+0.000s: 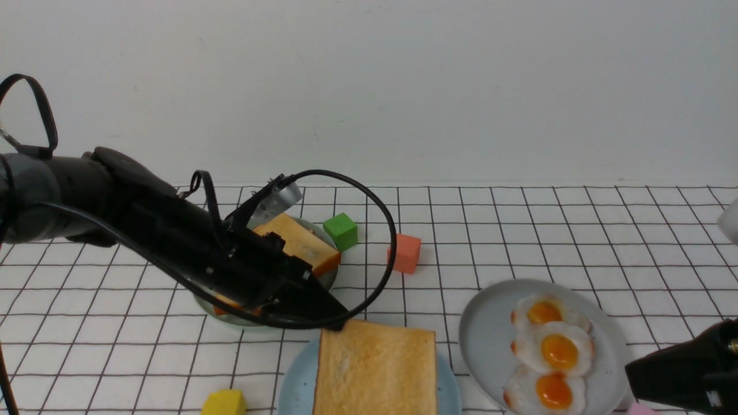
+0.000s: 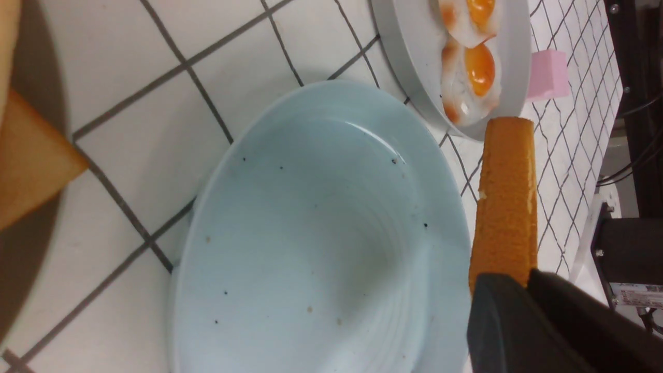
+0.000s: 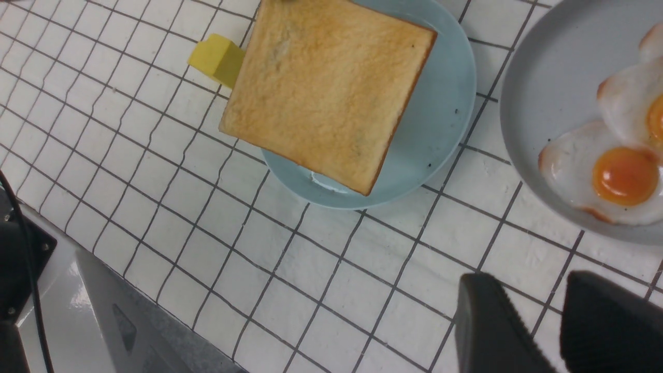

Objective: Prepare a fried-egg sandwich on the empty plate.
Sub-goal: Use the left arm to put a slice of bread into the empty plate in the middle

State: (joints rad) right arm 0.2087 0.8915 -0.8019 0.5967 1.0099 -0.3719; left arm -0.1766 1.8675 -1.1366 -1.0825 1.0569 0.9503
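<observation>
Over blue plate [image 1: 297,387], left hand [image 1: 335,323] pinching toast [image 1: 375,372], apparently airborne, right hand [image 3: 536,284] parted, empty.

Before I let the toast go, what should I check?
1. Left tool shut on toast: ok.
2. Blue plate bare under it: ok.
3. Toast centred over blue plate: cannot tell; it hangs above, and one corner looks past the rim in the right wrist view.
4. Right tool open and empty: ok.
5. Three eggs lying on grey plate beside the right tool: ok.
</observation>
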